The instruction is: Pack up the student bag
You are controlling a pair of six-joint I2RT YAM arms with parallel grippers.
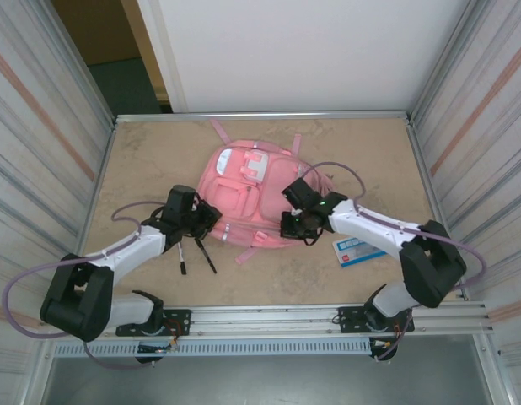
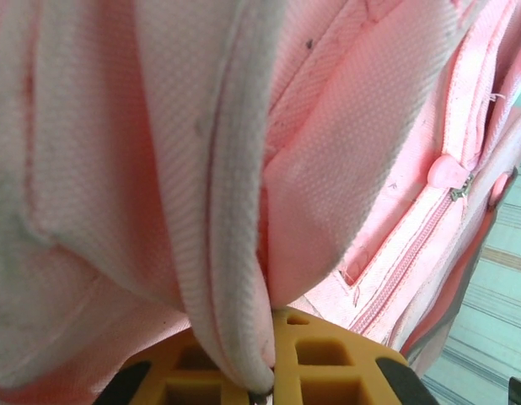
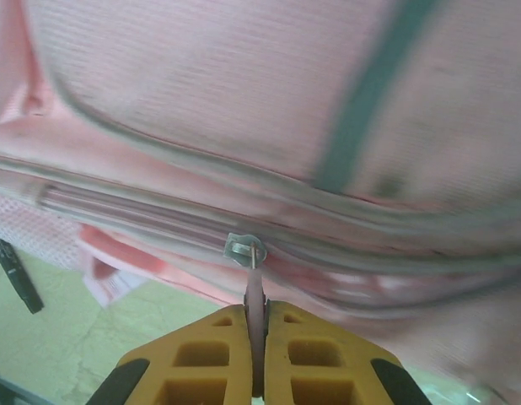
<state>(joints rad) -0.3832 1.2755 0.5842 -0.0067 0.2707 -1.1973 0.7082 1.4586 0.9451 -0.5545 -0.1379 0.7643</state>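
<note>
Seemingly unzipping the student bag [image 1: 244, 190]: fabric fold [image 2: 235, 211] clamped in left gripper [image 2: 262, 375], zip pull [image 3: 255, 291] pinched in right gripper [image 3: 256, 346]. Next, probably dragging the pull along, fabric taut.

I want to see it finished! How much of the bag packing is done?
Nothing looks packed: two pens and a blue-and-white packet lie on the table. In hand: left gripper pinches a fold of the student bag, right gripper grips its zip pull. Left, probably: unzipping, loading, closing.

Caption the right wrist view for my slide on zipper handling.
Right gripper shut on the zipper pull of the pink student bag.
</note>
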